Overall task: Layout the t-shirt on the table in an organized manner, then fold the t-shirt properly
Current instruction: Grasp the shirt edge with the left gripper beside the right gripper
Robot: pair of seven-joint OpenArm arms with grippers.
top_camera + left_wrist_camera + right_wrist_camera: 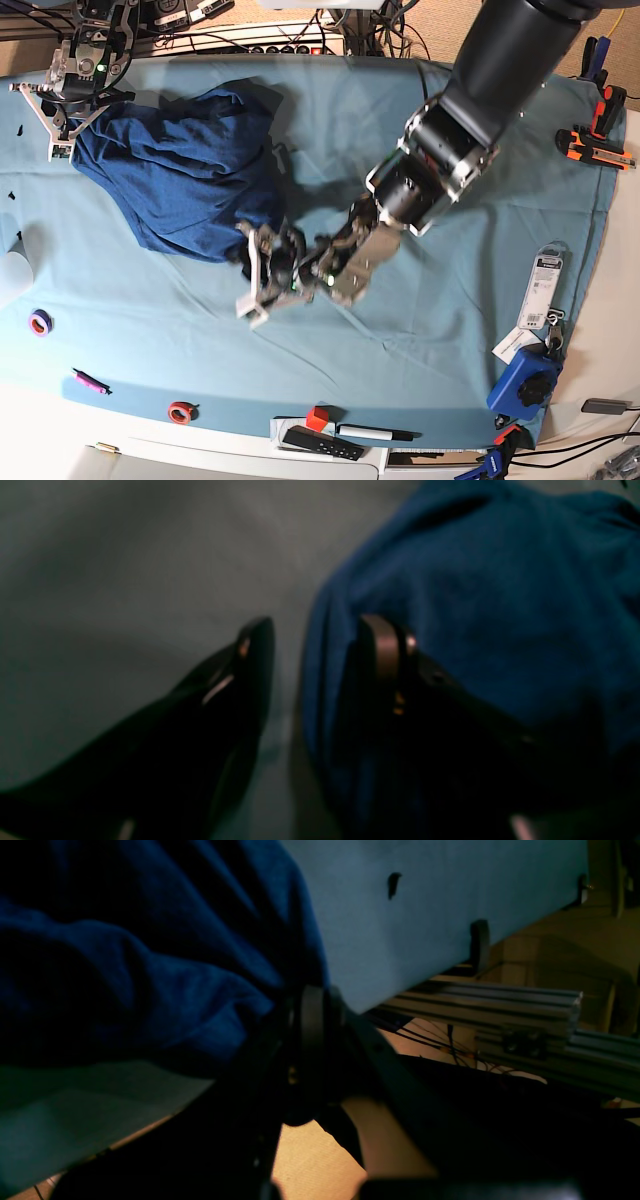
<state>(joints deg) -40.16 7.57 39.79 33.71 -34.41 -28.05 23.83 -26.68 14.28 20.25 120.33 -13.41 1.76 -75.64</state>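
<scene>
Both wrist views are dark and the left one is blurred, so fine detail of the fabric and fingertips is hard to make out. In the base view the left arm (470,110) hides part of the table's middle, and the right gripper (62,112) is partly cut off near the far left corner.

The table (420,350) is covered with a smooth light teal cloth, its white edge showing along the near side. Small items sit by the near edge: a purple tape ring (40,322), a red ring (180,411), a red cube (318,418) and a black marker (375,433). Clamps and tools lie along the right edge, and cables run behind the far edge.

The t-shirt (180,180) lies bunched in a rumpled heap in the far left part of the table. The right gripper, fingers together, pinches the heap's far left end, lifting it well off the table. The left gripper (262,282) sits low at the heap's near right edge with fingers apart; in its wrist view one finger (385,650) rests against the blue fabric while the other (255,645) stands over bare cloth.
</scene>
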